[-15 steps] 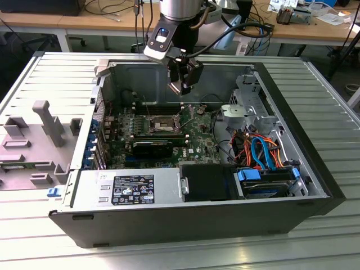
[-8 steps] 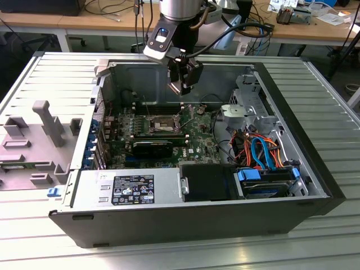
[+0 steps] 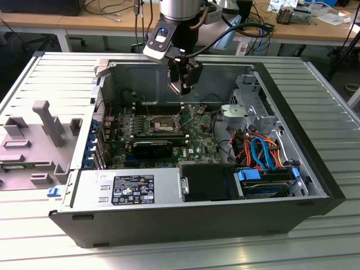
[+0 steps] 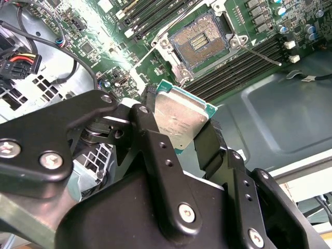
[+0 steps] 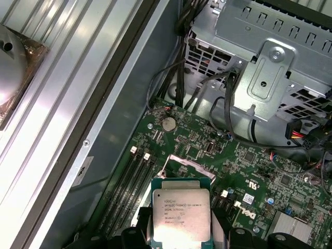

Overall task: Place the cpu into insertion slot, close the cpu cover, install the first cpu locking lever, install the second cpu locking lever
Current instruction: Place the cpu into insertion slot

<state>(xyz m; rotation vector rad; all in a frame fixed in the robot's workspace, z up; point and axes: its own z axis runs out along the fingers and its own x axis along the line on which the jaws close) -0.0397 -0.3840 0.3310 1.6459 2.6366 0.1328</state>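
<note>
Second wrist view: pincer point(image 4: 177, 136) clamps cpu point(image 4: 181, 116), clear of insertion slot point(image 4: 199, 41)

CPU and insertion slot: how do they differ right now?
The cpu is held in the gripper above the board; the insertion slot sits fixed on it, empty. The cpu top is dull silver; the insertion slot is a dark recess with a silver rim. Both are square.

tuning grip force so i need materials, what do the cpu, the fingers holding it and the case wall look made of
The cpu has a dull silver-grey metal lid with soft glare, on a green laminate edge. The fingers are matte black, anodised metal or hard plastic, I can't tell which, with bright screws. The case wall looks like satin grey sheet metal with a pressed outline.
</note>
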